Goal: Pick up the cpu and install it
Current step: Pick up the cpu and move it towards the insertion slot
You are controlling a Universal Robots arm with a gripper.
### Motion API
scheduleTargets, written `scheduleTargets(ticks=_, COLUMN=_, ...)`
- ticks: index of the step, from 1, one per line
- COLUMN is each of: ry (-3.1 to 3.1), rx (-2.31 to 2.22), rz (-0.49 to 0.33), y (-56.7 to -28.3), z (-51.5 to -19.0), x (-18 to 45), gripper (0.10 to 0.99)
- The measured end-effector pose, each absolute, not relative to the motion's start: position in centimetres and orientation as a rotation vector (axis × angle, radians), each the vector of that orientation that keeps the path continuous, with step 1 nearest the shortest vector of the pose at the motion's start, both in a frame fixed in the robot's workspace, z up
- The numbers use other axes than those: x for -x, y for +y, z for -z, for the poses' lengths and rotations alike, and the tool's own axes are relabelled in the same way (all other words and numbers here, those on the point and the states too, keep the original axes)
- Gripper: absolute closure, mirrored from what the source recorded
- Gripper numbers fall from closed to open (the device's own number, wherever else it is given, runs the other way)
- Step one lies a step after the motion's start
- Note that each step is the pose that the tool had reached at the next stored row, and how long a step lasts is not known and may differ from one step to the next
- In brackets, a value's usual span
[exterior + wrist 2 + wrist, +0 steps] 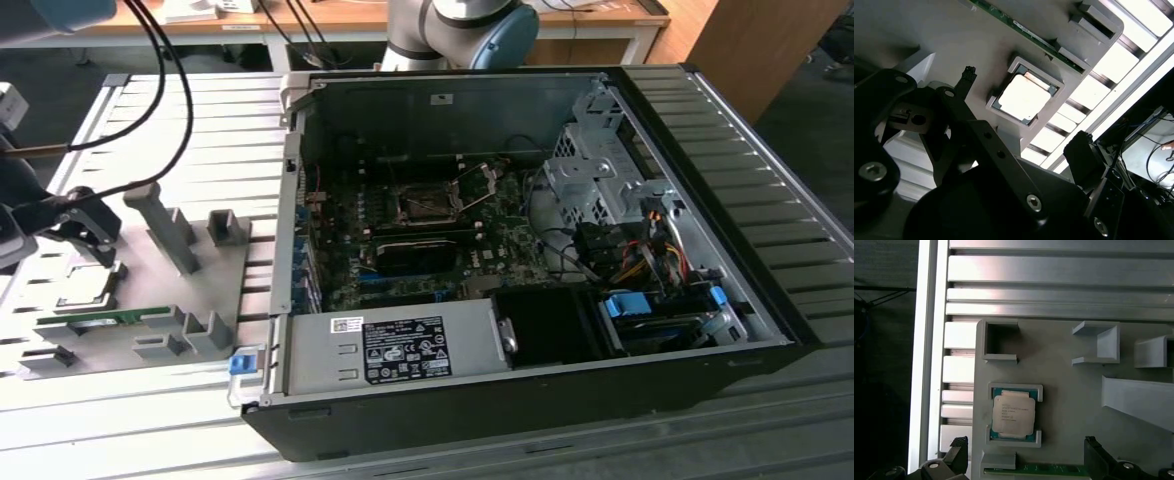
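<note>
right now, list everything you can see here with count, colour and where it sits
cpu: one, silver top, green rim, seated in a grey holder on the fixture plate
memory stick: one, green, on the same plate beside the cpu's holder
fixture plate: one, grey with raised blocks, on the table at the exterior view's left
computer case: one, black, open, at the exterior view's right
motherboard: one, green, inside the case
power supply: one, silver grey, inside the case at its near edge
table: one, silver, slatted, under everything
gripper: one, black, open, over the cpu, not touching it
arm base: one, grey and blue, behind the case
</note>
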State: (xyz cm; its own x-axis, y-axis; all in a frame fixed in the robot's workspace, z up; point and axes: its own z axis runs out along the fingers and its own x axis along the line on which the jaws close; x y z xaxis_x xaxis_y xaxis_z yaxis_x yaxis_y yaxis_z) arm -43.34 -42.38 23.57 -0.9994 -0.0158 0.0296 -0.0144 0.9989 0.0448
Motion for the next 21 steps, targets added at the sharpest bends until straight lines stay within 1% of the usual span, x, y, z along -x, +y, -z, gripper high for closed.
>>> scheduleTargets(ticks=21, ry=-3.111, rx=-0.023, rz=0.069, y=-42.39, z=-23.01, x=43.35, gripper=0.102)
